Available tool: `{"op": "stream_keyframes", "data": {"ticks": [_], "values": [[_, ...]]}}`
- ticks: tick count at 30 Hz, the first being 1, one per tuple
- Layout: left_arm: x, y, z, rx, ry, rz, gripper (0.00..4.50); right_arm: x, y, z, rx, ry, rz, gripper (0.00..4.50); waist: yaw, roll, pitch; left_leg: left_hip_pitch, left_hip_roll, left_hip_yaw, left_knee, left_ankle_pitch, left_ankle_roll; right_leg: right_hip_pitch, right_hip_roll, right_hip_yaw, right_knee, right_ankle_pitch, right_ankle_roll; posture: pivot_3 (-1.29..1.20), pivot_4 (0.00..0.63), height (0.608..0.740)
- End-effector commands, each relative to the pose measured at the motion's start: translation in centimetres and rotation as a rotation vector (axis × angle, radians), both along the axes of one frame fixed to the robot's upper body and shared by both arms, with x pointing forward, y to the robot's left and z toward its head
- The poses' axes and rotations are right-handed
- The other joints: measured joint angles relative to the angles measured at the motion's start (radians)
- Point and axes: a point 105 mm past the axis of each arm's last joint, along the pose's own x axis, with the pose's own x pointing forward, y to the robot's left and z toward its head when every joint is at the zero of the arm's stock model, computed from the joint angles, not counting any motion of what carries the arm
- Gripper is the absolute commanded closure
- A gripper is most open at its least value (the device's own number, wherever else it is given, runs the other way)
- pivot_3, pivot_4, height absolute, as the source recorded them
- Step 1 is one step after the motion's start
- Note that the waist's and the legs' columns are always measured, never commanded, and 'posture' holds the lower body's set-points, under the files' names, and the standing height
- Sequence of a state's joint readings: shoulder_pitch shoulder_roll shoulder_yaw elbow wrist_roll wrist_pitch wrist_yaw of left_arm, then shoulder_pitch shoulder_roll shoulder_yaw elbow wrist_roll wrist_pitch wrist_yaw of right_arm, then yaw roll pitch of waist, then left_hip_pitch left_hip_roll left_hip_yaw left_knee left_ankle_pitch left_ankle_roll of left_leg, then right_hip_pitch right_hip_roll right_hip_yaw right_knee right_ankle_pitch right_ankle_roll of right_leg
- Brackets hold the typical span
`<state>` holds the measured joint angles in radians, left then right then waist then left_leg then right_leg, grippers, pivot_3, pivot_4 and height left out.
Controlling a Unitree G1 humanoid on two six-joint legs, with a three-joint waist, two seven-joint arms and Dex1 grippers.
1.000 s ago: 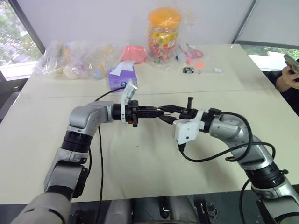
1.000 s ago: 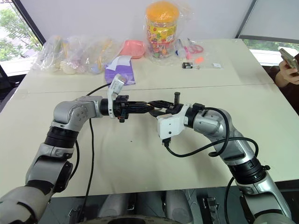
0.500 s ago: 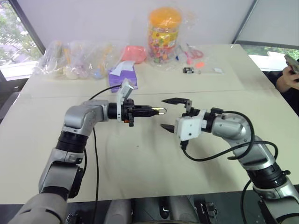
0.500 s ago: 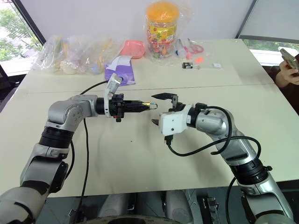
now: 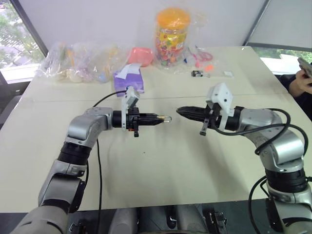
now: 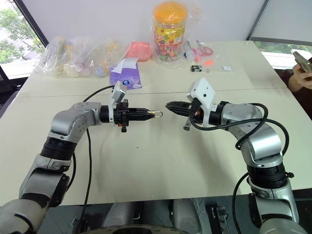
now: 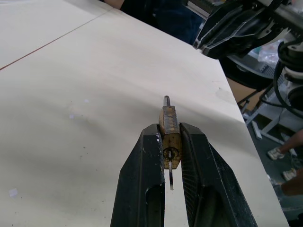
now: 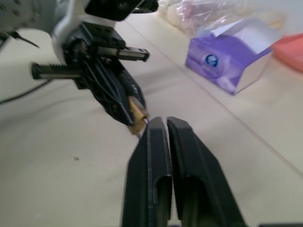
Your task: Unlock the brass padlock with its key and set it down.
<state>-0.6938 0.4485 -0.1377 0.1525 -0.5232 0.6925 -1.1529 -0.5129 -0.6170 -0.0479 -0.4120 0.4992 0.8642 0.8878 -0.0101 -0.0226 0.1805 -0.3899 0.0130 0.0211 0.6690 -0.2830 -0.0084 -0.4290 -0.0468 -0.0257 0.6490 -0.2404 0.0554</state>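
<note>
The brass padlock (image 7: 169, 130) is tiny and golden, and it is pinched between the tips of my left gripper (image 5: 157, 118), which is shut on it and points right, held above the table. Its thin silvery shackle (image 5: 167, 118) pokes out past the fingertips. A thin silvery strip (image 7: 170, 176) hangs from the keyhole end; I cannot tell whether it is the key. My right gripper (image 5: 179, 111) faces it a short gap away, shut with nothing visible between its fingers (image 8: 156, 142). The padlock (image 8: 137, 116) sits just beyond them.
Along the table's far side stand a purple tissue box (image 5: 129, 80), clear bags of items (image 5: 78, 61), a pink dish (image 5: 141, 54) and an orange-lidded jar (image 5: 171, 36). A small black-and-white object (image 5: 196, 73) lies nearby. A person's hand with a phone (image 5: 304, 73) is at the right edge.
My right gripper let go near the padlock, opened wide, drew back to the right, rolled its wrist over and shut again. The left gripper kept the padlock and barely moved.
</note>
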Motion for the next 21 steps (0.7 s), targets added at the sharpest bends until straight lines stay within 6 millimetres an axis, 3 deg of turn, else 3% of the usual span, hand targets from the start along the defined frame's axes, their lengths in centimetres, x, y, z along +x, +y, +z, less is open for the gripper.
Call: {"op": "stream_keyframes", "data": {"ticks": [1,8,21], "values": [[-0.4,-0.3,0.9,-0.013,-0.049,-0.029,4.50,-0.9,0.7,1.8,0.032,-0.011,0.032,4.42,0.000,0.000,0.000,0.000,0.000,0.000,0.000,0.000,0.000,0.000,0.000,0.000,0.000,0.000,0.000,0.00,0.150,0.737],[-0.5,-0.5,1.7,-0.030,-0.055,-0.053,4.50,-1.2,1.7,0.7,-0.006,0.022,0.056,4.42,0.000,0.000,0.000,0.000,0.000,0.000,0.000,0.000,0.000,0.000,0.000,0.000,0.000,0.000,0.000,0.00,0.150,0.737],[-2.0,-0.9,2.8,-0.058,-0.042,-0.129,4.50,1.2,0.5,-2.1,-0.038,0.027,-0.061,4.42,0.000,0.000,0.000,0.000,0.000,0.000,0.000,0.000,0.000,0.000,0.000,0.000,0.000,0.000,0.000,0.00,0.150,0.737]]}}
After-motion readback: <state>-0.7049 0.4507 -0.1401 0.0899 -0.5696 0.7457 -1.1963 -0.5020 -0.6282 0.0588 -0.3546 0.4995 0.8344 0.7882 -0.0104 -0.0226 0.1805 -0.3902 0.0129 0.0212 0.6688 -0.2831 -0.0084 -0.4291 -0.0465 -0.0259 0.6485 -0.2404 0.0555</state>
